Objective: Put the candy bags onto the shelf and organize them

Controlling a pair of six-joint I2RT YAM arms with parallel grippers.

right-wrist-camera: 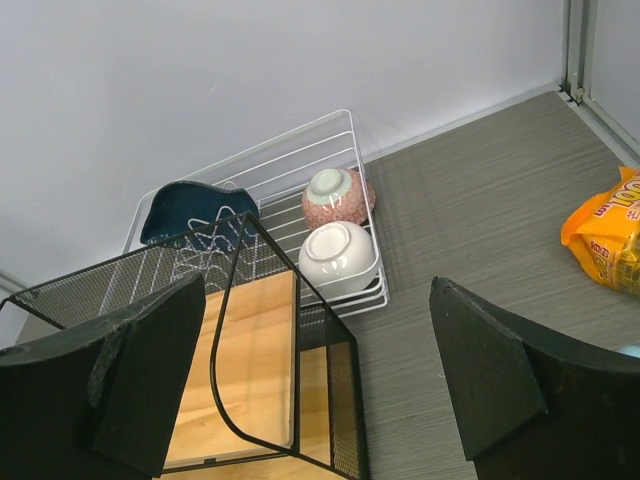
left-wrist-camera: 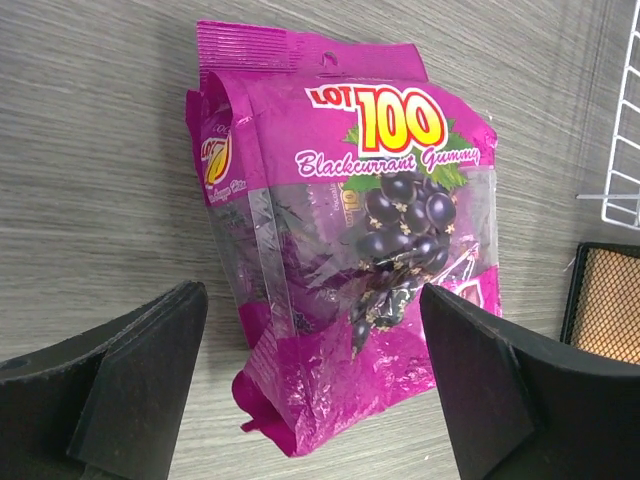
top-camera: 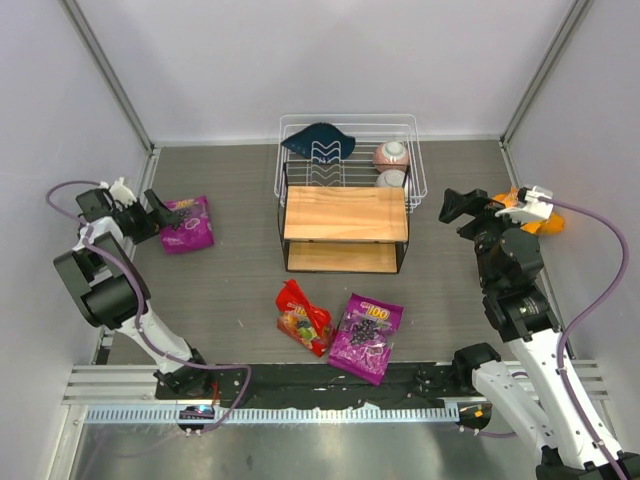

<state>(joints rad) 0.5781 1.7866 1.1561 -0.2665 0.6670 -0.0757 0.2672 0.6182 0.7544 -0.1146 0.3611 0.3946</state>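
At far left, our left claw is spread apart, aimed at a purple bag lying flat on the bench, its long axis running front to back and its sealed top toward the back wall. The shelf stands mid-bench. In front of it lie a red bag and a second purple bag, its top angled toward the shelf. Our right claw gapes wide, with an orange bag at far right.
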